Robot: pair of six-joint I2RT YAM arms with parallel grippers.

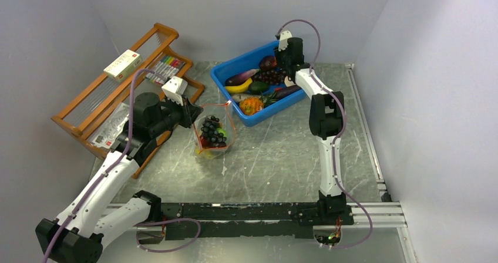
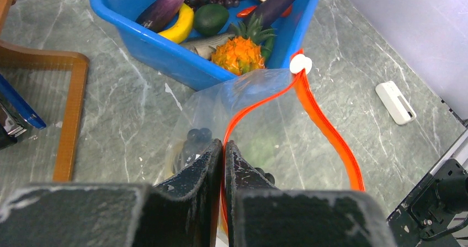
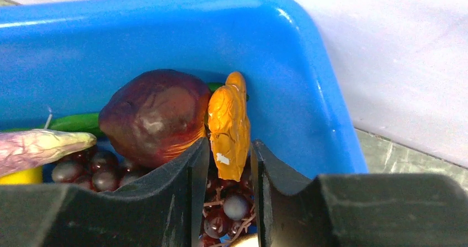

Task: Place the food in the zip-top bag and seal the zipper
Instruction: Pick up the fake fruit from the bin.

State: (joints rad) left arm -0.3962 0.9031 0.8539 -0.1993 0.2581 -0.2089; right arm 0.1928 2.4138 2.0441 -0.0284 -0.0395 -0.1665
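At the upper left of the overhead view, a slatted wooden rack (image 1: 111,98) carries a white carton (image 1: 123,64) and a row of coloured markers (image 1: 167,69). The left wrist view catches only a corner of the rack.

The left arm rises from the lower left with its wrist level. Its left pincer (image 1: 192,114) meets the clear, floppy plastic zip-top bag (image 1: 218,122). The bag stands mouth-up, left of centre, on the grey marbled tabletop (image 1: 276,151). A dark grape cluster (image 1: 212,131) sits inside it, with something red beneath.

Only the left wrist view shows the grip. The black, rough-faced fingers (image 2: 204,164) are pressed together on the bag's near rim, right at the thin red-orange zipper (image 2: 325,125). The zipper loops open toward a white slider (image 2: 301,64) at its far end. A small white oblong block (image 2: 395,102) lies on the tabletop at that view's right.

Further right, the glossy blue plastic bin (image 1: 232,78) holds more toy food. In it are a yellow banana (image 2: 179,27) and a bumpy orange fruit with green leaves (image 2: 238,54).

The right arm climbs from the lower right, bends at the elbow and reaches into the bin's far corner. Its right pincer (image 1: 286,60) angles mostly forward, and from above the jaws are hidden.

The right wrist view shows them part open around the lower end of a wrinkled orange piece (image 3: 228,114). The piece stands upright against the bin wall, beside a smooth maroon round fruit (image 3: 154,114). Purple grapes (image 3: 105,167) lie below.
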